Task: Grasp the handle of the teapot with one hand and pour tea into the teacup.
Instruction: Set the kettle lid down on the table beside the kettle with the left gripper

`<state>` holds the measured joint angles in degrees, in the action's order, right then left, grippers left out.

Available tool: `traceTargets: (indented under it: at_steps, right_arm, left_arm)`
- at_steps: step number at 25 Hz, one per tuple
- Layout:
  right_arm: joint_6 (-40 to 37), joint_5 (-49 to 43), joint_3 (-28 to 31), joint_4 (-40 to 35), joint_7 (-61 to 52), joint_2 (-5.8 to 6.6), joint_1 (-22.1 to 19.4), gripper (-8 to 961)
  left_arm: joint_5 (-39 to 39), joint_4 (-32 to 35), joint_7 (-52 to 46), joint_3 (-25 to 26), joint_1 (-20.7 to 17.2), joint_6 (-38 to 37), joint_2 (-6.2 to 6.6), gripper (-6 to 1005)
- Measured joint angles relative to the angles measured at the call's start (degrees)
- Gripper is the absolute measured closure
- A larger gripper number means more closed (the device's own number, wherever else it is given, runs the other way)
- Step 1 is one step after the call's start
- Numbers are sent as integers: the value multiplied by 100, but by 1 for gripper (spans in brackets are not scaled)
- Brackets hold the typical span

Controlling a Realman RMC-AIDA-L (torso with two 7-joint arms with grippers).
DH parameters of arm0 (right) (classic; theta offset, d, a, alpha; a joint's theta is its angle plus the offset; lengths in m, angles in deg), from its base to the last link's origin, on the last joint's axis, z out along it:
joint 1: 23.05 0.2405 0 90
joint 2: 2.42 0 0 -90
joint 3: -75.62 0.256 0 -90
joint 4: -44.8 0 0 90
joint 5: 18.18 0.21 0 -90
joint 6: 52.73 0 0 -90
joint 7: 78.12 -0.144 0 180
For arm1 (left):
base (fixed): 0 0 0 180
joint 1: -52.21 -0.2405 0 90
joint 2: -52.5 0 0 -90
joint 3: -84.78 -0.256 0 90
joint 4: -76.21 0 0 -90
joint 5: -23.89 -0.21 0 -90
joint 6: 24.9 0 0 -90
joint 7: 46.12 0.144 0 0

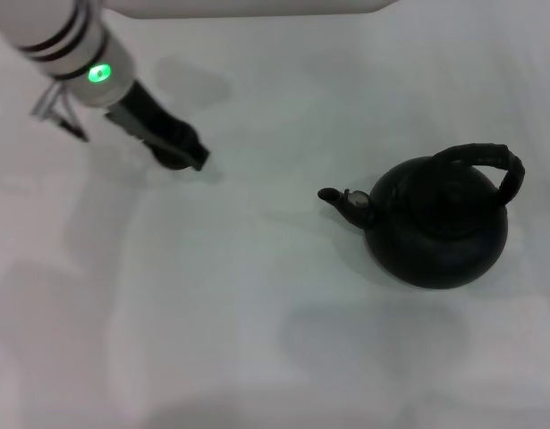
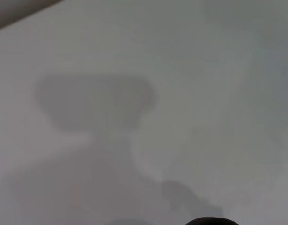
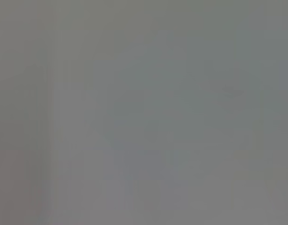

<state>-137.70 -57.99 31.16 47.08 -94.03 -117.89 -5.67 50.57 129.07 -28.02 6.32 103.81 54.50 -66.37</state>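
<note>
— Where's the teapot (image 1: 438, 228)?

— On my white counter (image 1: 257, 313), right side, upright, spout pointing left, handle (image 1: 486, 164) arched over its top.

— And the arms?

— My left gripper (image 1: 178, 149) hangs over the counter at upper left, well apart from the pot. I can't tell how its fingers stand. The right gripper isn't visible.

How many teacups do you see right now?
1, partly hidden: a dark teacup under the left gripper, far left of the teapot. No others show.
</note>
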Motion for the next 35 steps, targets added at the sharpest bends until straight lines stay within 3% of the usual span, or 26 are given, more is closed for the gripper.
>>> traceTargets:
  at_steps: [4,9,22,35]
  right_arm:
    - [-20,0,-1,0,0,-1,10,69]
    - [-28,0,-2,3,0,-1,11,69]
    - [-29,0,-19,0,0,-5,29,70]
    - [-28,0,-18,23,0,-10,28,69]
  left_arm:
    - [375,-987,238,-170,799,-259,-31,292]
    - [821,-1178,316,-454,1031,-461,-31,292]
    - [1748,-1367,69,-1678,1036,-546,-65,293]
    - [1813,-1385,-9,-2019,860,-646,-66,292]
